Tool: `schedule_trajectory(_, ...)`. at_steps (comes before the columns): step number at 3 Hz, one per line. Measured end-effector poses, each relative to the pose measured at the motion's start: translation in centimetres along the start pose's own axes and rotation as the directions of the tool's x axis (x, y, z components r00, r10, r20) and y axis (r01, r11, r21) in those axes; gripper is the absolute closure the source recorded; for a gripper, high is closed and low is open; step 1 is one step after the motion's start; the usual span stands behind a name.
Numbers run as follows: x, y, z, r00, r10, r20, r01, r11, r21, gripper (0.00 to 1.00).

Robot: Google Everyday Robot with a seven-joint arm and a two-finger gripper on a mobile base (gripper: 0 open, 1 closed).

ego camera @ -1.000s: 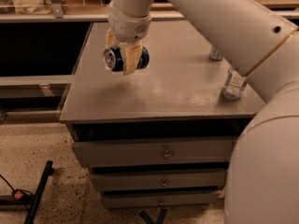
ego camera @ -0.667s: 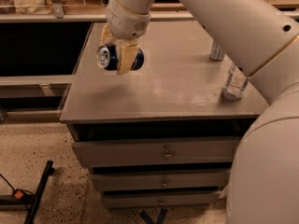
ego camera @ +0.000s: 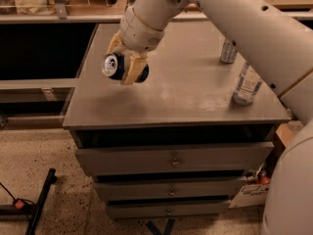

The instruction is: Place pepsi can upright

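Note:
The pepsi can (ego camera: 119,66) is dark blue with a silver end that faces the camera. It lies on its side in my gripper (ego camera: 124,65), held in the air above the left part of the grey cabinet top (ego camera: 186,89). The tan fingers (ego camera: 131,68) are shut on the can's body. The can does not touch the surface. My white arm reaches down to it from the upper right.
A clear plastic water bottle (ego camera: 246,84) stands near the right edge of the top. A slim silver can (ego camera: 228,51) stands behind it. Drawers (ego camera: 171,160) sit below the top. A dark shelf unit (ego camera: 39,48) is at the left, a black stand leg (ego camera: 41,199) on the floor.
My gripper has carried the can slightly left and toward the front-left part of the top. The can's silver end has turned more toward the camera.

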State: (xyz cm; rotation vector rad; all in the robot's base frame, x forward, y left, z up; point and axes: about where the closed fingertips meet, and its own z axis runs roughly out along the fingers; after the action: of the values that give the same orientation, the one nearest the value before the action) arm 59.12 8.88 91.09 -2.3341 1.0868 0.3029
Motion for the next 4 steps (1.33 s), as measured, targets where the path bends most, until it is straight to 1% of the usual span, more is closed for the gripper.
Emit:
schedule_trajectory(1,0.2,-0.6,2.5,0.987,0.094,0.134,-0.098,0.9949,0.025,1.00)
schedule_trajectory(2,0.2,-0.6,2.5,0.986,0.094,0.135,-0.098,0.9949,0.024,1.00)
schedule_trajectory(3,0.1,-1.4,3.3,0.977,0.135,0.163,-0.144,0.9885,0.045,1.00)
schedule_trajectory(4,-1.1,-3.2,4.0,0.954,0.128,0.271,-0.164,0.9796,0.116,1.00)
